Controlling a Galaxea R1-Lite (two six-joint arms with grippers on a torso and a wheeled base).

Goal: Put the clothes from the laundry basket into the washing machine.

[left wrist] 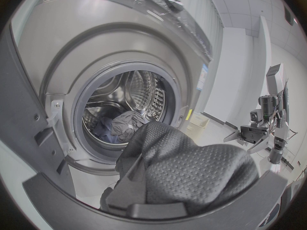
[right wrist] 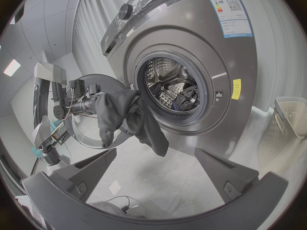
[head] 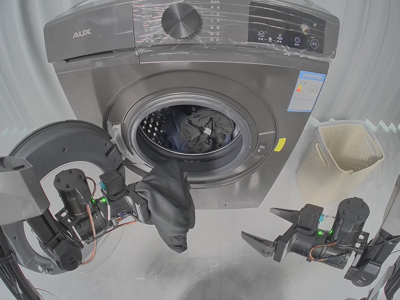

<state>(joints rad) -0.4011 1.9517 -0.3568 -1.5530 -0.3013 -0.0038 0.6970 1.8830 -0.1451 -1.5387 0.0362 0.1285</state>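
Nearest, the right hand [head: 256, 221] hangs low in front of the washing machine [head: 266, 88], below and to the right of its port [head: 189, 169]. Its jaws stand wide apart and it carries nothing and touches nothing. The left hand [head: 139, 207] sits below and to the left of the port, beside the swung-open door [head: 62, 146], and is clamped on a dark garment [head: 168, 201]. The cloth drapes over the hand's fingers. Its upper fold is still short of the port's lower rim, and its tail hangs in the air in front of the machine, free of the floor [head: 216, 267].

Inside the port, the drum [head: 152, 128] already holds a heap of dark clothes [head: 204, 130]. To the right of the machine, near its front corner, stands the pale laundry basket [head: 346, 155]. The part of its inside that shows has no cloth in it.

The step in hand appears to be loading, with the garment in front of the port but not yet inside. The next move would call for lifting the hanging tail over the rim and carrying the left hand into the drum before letting go. Otherwise the cloth may slide back out over the lip.
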